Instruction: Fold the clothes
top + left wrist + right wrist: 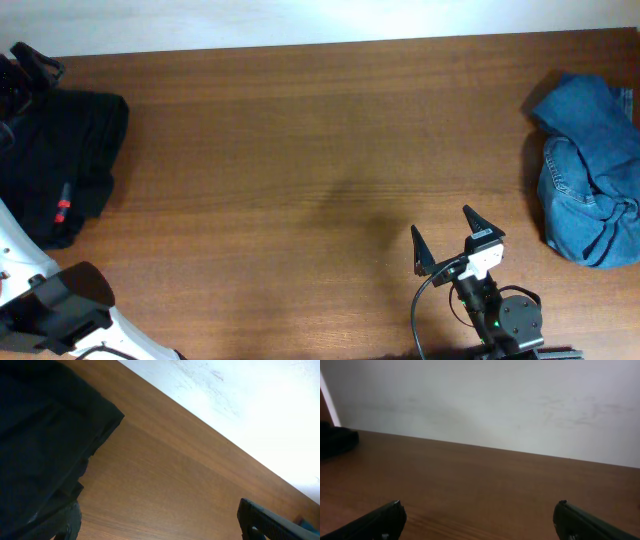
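Two crumpled garments at opposite ends of the counter (300, 150)

A black garment (70, 165) lies bunched at the left edge; a blue denim garment (590, 185) lies heaped at the far right edge, well apart from it; the left end effector (160, 520) sits just beside the black one, fingers spread and gripping nothing; the right end effector (441, 224) is at the near middle, fingers apart, over bare wood.

Jaws apart (left arm (25, 265), right arm (488, 312))
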`<action>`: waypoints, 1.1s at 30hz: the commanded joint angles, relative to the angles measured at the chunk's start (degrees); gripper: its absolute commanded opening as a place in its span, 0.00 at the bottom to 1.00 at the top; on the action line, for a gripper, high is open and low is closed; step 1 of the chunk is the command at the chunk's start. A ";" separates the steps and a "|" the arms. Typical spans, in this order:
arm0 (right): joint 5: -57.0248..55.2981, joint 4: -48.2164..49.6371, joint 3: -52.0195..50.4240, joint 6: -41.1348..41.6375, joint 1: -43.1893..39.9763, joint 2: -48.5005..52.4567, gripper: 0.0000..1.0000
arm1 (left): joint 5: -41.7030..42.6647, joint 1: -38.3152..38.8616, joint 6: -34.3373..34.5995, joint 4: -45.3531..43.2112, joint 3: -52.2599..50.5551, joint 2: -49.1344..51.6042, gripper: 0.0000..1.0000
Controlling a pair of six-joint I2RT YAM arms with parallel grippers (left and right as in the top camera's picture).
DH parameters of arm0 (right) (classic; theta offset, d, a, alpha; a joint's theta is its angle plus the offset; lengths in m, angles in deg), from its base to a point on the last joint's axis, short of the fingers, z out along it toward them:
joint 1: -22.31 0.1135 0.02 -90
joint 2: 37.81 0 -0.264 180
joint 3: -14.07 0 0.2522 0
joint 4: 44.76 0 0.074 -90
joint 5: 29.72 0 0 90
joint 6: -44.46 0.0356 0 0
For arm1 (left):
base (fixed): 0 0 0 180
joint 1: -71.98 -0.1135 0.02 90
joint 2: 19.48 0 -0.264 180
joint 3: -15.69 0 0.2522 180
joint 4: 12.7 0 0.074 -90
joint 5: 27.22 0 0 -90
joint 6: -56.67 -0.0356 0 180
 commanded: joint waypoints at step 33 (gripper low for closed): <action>-0.92 -5.27 -0.28 -1.97 -0.42 -0.59 0.99 | 0.39 -0.13 -0.13 0.00 -0.33 0.50 0.99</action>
